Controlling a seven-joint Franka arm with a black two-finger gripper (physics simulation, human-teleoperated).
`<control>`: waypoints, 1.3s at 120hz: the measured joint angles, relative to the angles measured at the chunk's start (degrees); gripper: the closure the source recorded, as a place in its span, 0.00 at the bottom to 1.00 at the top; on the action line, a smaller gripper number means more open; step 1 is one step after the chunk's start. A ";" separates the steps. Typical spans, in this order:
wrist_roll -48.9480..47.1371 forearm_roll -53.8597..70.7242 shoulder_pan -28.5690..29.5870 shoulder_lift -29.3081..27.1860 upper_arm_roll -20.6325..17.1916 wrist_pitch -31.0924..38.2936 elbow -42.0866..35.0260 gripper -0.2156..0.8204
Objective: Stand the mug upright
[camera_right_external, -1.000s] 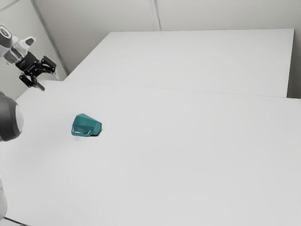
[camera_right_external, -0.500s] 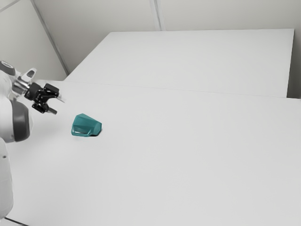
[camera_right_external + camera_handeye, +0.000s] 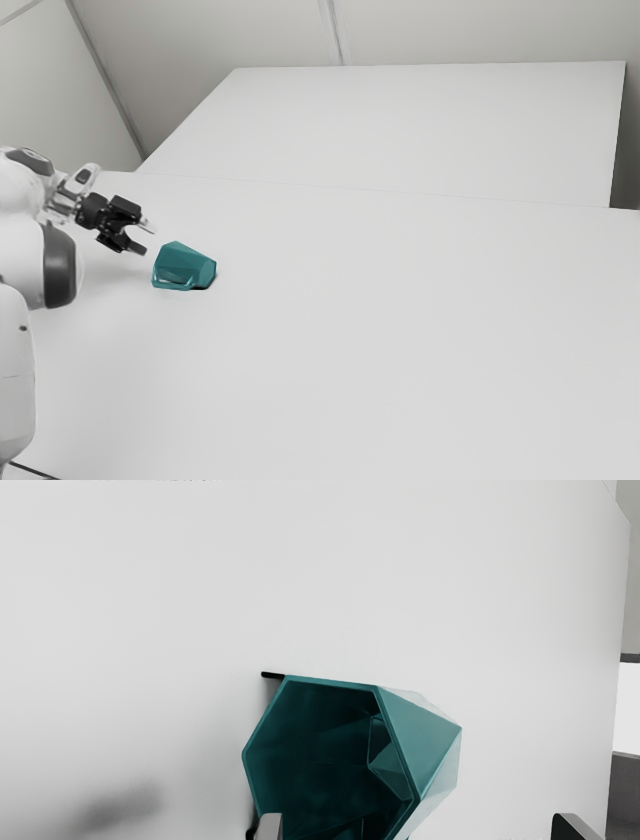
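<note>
Near the mug, lying sideways on the table, hovering before its open mouth with gripper spread wide and empty, presumably to leave room for a grasp and a tip onto its base.

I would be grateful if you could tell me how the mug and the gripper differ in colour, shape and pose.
The mug is teal, while the gripper is mostly black. The mug is one hollow, faceted body; the gripper has two separate fingers, standing apart. The mug lies on its side on the table, whereas the gripper hangs above it. Both are toward the exterior view's left.
</note>
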 joint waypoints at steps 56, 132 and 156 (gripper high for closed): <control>4.56 -1.26 -1.92 -0.22 -1.89 0.21 -2.80 0.24; 7.08 -2.05 -3.18 -1.40 -2.03 2.26 -6.66 0.69; 7.25 -2.00 -3.23 -1.44 -2.04 2.57 -6.64 0.83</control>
